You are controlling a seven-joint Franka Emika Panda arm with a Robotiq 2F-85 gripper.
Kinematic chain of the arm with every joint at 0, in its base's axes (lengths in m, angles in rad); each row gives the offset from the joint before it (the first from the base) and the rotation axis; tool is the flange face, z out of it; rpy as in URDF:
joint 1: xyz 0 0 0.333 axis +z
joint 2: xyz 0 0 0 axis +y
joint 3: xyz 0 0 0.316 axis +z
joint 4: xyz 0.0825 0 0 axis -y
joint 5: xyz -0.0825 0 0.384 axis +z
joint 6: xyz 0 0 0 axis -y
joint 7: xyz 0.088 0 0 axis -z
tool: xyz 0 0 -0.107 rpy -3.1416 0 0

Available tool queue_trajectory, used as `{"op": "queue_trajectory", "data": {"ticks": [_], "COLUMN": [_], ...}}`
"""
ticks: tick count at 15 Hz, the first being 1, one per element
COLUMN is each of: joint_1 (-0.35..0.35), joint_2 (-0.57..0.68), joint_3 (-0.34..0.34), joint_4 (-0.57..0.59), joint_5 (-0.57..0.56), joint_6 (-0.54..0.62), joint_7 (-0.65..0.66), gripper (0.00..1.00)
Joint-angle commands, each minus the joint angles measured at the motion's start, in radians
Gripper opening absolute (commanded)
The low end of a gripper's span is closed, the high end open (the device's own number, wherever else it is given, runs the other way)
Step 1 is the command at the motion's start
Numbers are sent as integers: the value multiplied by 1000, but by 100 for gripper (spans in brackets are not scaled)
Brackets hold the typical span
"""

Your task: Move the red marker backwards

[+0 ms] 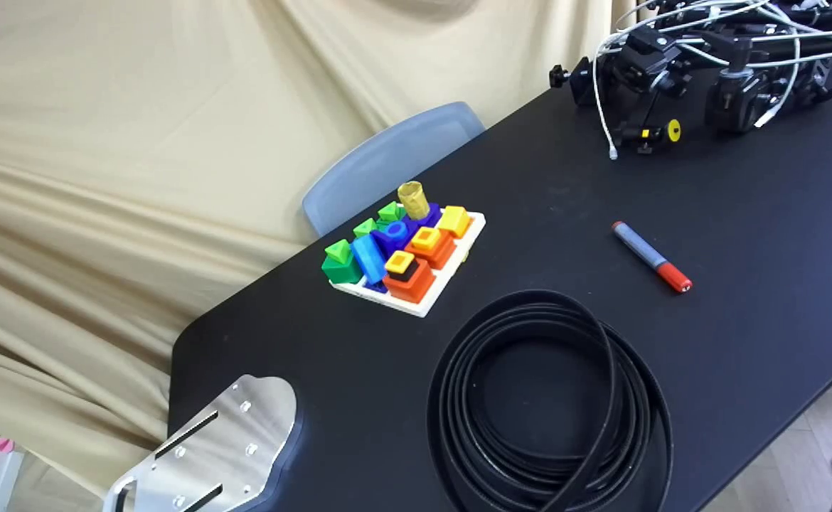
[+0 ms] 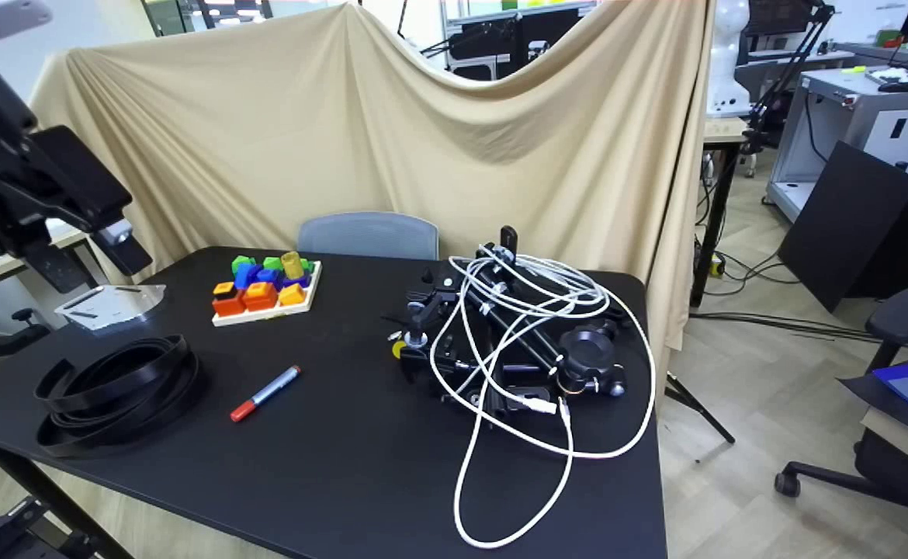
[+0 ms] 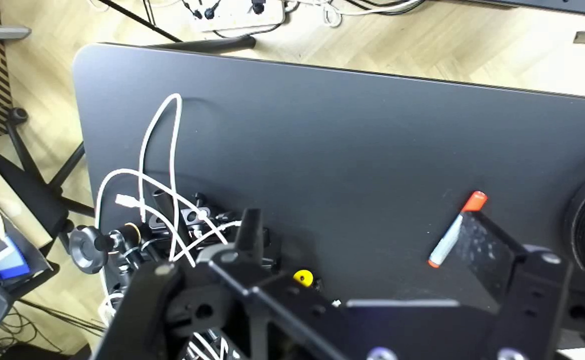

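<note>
Black table; grey-blue chair back at 1 long edge. Black 2-finger gripper above table — fingers spread wide. Coiled flat black cable near opposite long edge. Multicoloured block set on white base near chair edge. Blue-grey marker between the long edges — red cap toward cable-side edge.

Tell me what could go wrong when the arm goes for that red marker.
Roll: the red marker lies flat on the table, so an off-centre nudge could send it rolling.
Bump: the black coil lies near the marker, and the jaws stand wide open, so one might strike the coil on the way down.
Snag: white cables trail from the black equipment onto the same table; a low sweep that way might hook one.
</note>
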Motion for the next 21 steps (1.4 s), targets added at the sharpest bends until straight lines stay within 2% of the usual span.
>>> {"op": "queue_trajectory", "data": {"ticks": [1, 4, 7, 11, 16, 21], "joint_1": [12, 12, 9, -8, -1, 14], "joint_2": [1, 1, 81, 247, 525, 779], "joint_3": [-9, -9, -9, 11, 65, 137], "joint_4": [3, 3, 3, -2, 22, 77], "joint_5": [-9, -9, 4, 22, 72, 129], "joint_6": [-5, -5, 120, 360, 642, 838], "joint_7": [9, 9, 50, 138, 268, 367], "gripper": [100, 100, 100, 100, 100, 100]}}
